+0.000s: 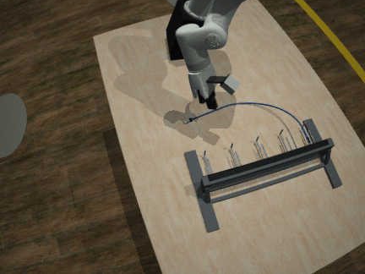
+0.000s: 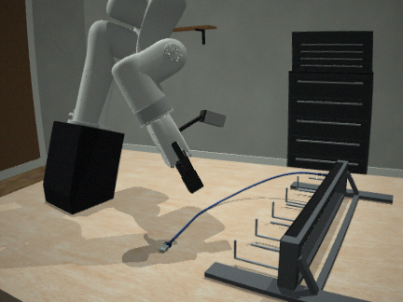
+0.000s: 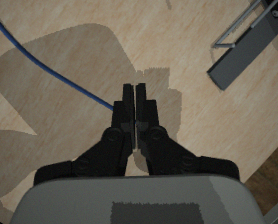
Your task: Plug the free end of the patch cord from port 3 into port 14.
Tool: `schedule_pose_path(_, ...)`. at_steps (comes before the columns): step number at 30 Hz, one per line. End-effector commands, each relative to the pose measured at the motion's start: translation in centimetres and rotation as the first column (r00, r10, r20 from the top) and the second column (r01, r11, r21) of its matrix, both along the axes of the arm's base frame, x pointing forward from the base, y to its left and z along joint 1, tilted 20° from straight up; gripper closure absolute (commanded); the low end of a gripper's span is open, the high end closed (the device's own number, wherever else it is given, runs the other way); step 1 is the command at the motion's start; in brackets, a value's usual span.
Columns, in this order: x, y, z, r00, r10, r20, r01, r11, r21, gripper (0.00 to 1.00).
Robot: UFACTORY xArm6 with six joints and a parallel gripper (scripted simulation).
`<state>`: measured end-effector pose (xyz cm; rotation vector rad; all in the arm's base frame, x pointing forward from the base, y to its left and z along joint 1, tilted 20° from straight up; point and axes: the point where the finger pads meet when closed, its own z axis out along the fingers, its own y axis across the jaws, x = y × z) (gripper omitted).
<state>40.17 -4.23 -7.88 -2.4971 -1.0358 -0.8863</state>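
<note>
The blue patch cord (image 1: 262,106) (image 2: 243,192) (image 3: 55,75) arcs over the table from the rack's far end. Its free plug (image 1: 189,120) (image 2: 164,247) lies on the table top. The dark grey rack (image 1: 270,166) (image 2: 312,217) stands upright on its two feet; one foot (image 3: 235,65) shows in the wrist view. My gripper (image 1: 212,106) (image 2: 197,187) (image 3: 135,98) is shut and empty. It hangs tilted above the cord, a short way along from the plug. The port numbers cannot be read here.
The arm's black base box (image 1: 175,32) (image 2: 79,166) stands at the back of the table. Thin wire brackets (image 1: 258,147) (image 2: 268,222) stick out from the rack toward the arm. A dark cabinet (image 2: 331,101) stands behind the table.
</note>
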Motion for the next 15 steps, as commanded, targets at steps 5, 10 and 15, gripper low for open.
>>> schedule_pose_path(5,-1.3,-0.7,-1.6,0.97,0.242,-0.036,-0.244,0.964,-0.103,1.0)
schedule_pose_path(10,-1.8,-1.3,-2.3,0.936,0.347,-0.053,-0.351,0.924,-0.151,1.0)
schedule_pose_path(15,-2.2,-1.9,-3.0,0.892,0.446,-0.072,-0.451,0.871,-0.195,1.0)
